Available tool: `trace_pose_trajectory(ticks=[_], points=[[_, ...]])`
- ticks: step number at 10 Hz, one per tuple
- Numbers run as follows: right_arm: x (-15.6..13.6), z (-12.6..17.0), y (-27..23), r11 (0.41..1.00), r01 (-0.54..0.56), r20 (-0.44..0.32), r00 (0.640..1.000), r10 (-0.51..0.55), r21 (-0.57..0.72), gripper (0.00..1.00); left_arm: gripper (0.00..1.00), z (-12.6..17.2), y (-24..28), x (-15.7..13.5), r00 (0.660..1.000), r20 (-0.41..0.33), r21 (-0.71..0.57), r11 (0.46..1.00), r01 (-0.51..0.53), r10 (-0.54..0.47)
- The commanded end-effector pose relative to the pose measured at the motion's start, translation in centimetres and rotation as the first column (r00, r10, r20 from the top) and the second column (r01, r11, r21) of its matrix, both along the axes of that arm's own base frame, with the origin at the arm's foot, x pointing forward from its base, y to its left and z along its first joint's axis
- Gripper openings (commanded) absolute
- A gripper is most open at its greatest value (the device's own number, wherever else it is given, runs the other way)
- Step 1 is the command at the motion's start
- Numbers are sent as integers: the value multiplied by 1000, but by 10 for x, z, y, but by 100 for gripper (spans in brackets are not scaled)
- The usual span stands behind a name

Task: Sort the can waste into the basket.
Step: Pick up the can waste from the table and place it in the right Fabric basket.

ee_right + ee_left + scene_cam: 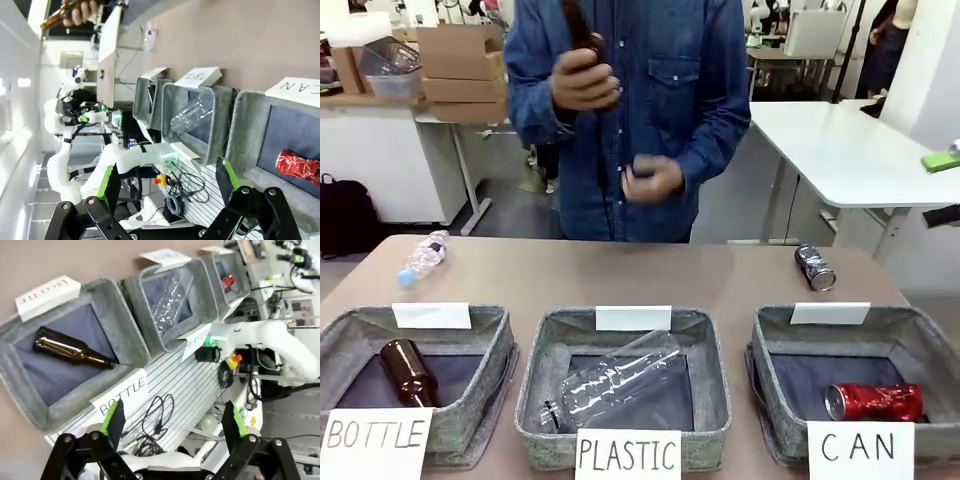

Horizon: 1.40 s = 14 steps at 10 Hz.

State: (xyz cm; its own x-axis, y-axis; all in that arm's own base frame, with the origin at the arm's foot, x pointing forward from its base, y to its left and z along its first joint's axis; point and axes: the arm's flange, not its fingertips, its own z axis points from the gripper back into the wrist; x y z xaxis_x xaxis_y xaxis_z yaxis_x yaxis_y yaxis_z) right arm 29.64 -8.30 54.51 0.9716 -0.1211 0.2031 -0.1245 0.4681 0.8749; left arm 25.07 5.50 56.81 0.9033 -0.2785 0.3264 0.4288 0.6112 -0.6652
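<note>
You have, left to right:
- Left gripper (175, 415): jaws spread wide, holding nothing.
- BOTTLE basket (350, 328): one brown bottle (408, 372) inside.
- PLASTIC basket (542, 345): one clear bottle (615, 385) inside.
- CAN basket (772, 340): red can (873, 401) lying inside.
- Dark can (814, 267): on its side on the table (620, 275), just beyond that basket.
- Right gripper (167, 172): jaws wide, empty.

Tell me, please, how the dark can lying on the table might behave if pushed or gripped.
The dark can lies on its side on the table, so a nudge would probably roll it. Small and metal, it is likely light and may dent under a firm squeeze.
</note>
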Motion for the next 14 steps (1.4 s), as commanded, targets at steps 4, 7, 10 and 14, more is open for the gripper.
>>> trace_pose_trajectory(ticks=[4, 7, 10, 14], points=[[-3, -1, -4, 1000, -19, 15, 1000, 19, -9, 100, 100, -17, 123, 50, 942, -163, -188, 928, -323, 294], [-3, -1, -4, 1000, -19, 15, 1000, 19, -9, 100, 100, -7, 181, 26, 869, -154, -241, 835, -495, 471], [-3, -1, -4, 1000, -19, 15, 1000, 19, -9, 100, 100, -12, 183, 25, 862, -163, -262, 821, -508, 481], [-3, -1, -4, 1000, -19, 15, 1000, 19, -9, 100, 100, -21, 146, 34, 897, -163, -256, 860, -441, 412]])
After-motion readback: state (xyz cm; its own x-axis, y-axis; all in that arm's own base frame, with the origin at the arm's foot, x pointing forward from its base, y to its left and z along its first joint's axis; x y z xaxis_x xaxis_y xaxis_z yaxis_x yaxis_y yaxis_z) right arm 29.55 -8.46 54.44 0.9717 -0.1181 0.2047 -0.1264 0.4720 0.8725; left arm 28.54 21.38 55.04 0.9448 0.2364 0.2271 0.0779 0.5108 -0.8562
